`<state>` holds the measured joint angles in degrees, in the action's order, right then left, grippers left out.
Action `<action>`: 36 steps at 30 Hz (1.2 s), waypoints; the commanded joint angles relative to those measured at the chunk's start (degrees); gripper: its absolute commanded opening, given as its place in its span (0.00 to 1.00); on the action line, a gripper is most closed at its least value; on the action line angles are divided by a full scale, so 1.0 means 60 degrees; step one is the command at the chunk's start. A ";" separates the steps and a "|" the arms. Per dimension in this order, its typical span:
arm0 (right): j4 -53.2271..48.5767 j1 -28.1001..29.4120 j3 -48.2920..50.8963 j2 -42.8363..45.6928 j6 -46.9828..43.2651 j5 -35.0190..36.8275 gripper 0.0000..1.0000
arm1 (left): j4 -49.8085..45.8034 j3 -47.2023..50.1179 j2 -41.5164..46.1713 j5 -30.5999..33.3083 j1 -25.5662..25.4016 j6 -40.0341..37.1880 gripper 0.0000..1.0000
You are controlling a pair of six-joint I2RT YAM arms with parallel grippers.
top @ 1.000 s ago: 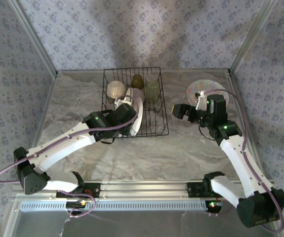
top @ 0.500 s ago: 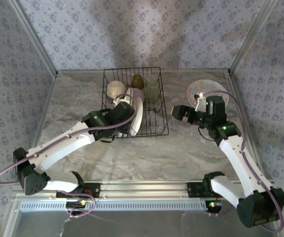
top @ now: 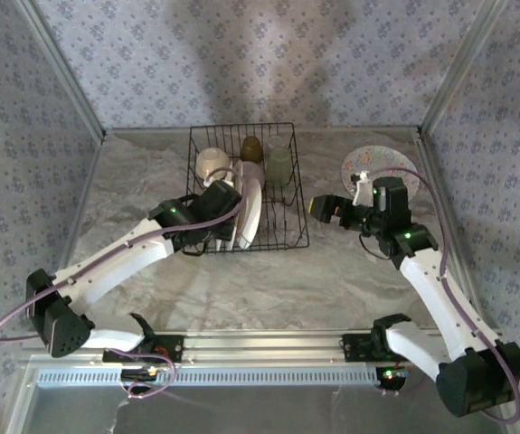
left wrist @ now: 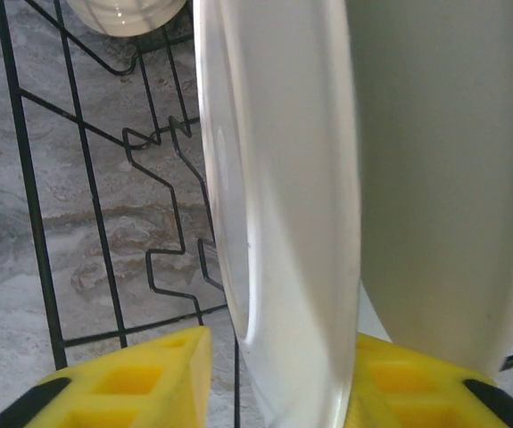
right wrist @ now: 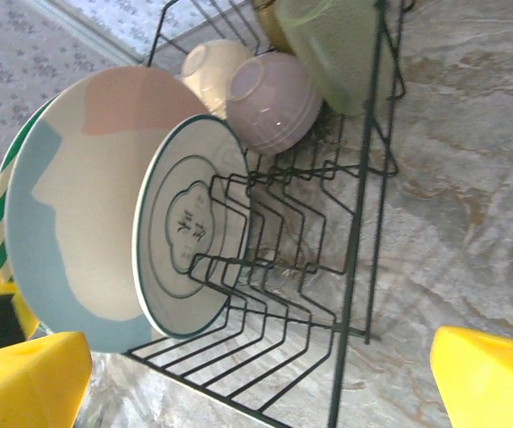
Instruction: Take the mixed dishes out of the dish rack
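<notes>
Three plates are standing on edge in the rack; bowls are sitting at its far end.

Item in hand: end plate, white back showing, its rim lying between the jaws of the left gripper. Those jaws are standing part-open astride it. One finger is seemingly resting against the face; the other finger is sitting just off the back, a sliver of gap showing. Next plate is leaning just beyond the face-side finger.

Right gripper is hanging wide open and empty, the rack's side just ahead of its jaws.

Handling note: the pinch is wanting to finish squarely on the rim, deep enough that the glazed surface is not slipping. The lift is best going straight up out of the prongs, the plate staying upright.

Risk: the face-side finger nudging or dragging the next plate.
</notes>
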<state>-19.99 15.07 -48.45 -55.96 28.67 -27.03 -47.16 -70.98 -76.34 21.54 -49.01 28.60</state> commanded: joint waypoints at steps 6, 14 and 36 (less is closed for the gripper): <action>0.1014 0.1552 0.0441 0.0231 0.0019 -0.0198 1.00 | 0.0405 -0.0049 -0.0356 -0.0098 0.0346 -0.0416 0.24; 0.1204 0.1890 0.0459 0.0049 0.0019 -0.0070 1.00 | 0.0071 -0.0416 -0.0674 0.0130 0.0383 -0.0049 0.06; 0.1070 0.1793 0.0115 -0.0267 -0.0335 0.0279 1.00 | -0.2526 -0.2773 -0.0050 0.1601 -0.0444 0.0423 0.00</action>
<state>-13.45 26.02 -46.11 -57.39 28.18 -26.15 -61.63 -84.95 -79.68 30.74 -50.70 31.35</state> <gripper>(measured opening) 0.996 0.073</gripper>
